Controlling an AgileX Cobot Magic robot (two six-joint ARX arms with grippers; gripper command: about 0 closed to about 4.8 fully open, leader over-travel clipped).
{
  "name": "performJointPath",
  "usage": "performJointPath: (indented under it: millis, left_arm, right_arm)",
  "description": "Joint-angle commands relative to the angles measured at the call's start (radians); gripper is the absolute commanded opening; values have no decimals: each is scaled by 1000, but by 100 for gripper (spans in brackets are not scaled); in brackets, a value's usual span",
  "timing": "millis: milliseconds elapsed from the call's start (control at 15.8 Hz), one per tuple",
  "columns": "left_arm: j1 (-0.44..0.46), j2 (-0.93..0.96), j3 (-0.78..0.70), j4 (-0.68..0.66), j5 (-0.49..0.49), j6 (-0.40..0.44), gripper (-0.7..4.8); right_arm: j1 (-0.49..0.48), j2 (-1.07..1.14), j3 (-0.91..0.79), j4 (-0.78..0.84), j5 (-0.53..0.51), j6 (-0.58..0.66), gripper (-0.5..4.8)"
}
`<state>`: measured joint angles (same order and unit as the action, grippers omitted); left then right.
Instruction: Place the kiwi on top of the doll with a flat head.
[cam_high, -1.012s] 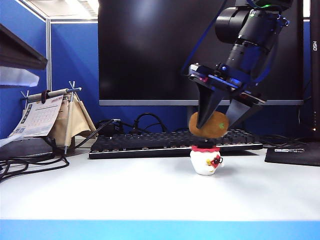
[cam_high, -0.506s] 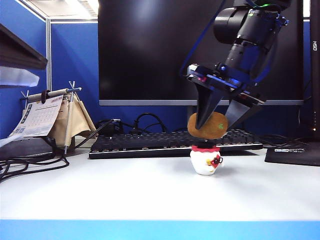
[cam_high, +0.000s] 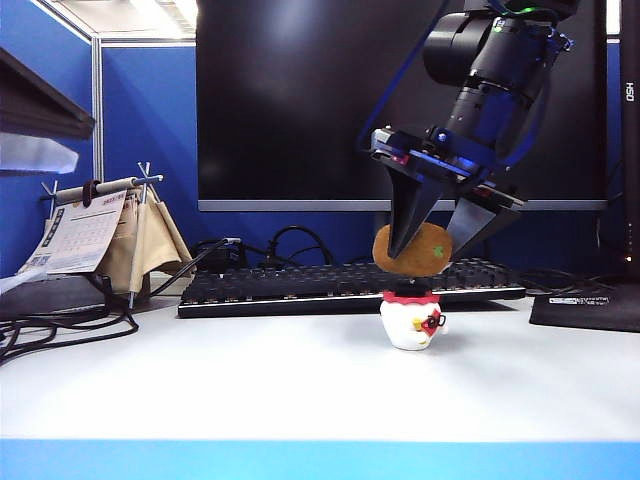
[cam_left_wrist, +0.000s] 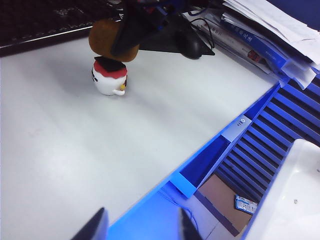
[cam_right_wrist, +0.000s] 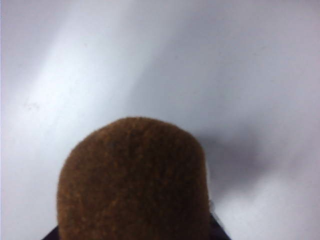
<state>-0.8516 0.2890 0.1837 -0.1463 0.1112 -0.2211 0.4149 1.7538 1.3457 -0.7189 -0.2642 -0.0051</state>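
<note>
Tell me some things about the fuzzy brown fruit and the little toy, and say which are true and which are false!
1. The right tool grips the kiwi. True.
2. The kiwi lies on the keyboard. False: it is just above the doll, at its black flat top.
3. The doll stands upright on the white table. True.
4. The left tool holds the doll. False: it is open and far from it, near the table's edge.
5. The doll has a red rim under its black top. True.
</note>
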Motion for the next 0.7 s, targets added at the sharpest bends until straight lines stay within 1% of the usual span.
performJointPath:
  millis: [63,190,506,569,632,695]
  left_arm:
    - [-2,0,3,13,-2,4,184]
    - [-2,0,3,13,-2,4,184]
    - [-2,0,3,13,-2,5,184]
    - [-2,0,3,13,-2,5,184]
    - [-2,0,3,13,-2,5,184]
    - [-2,0,3,13,-2,6,184]
  right_arm:
    - [2,0,3,18,0,-3,289]
    - [2,16,3,16,-2,-3,310]
    - [2,36,4,15,0,-3,317]
    - [2,35,4,13,0,-3,339]
    - [2,35,4,11,0,-3,346]
    - [2,35,4,9,1,-3,394]
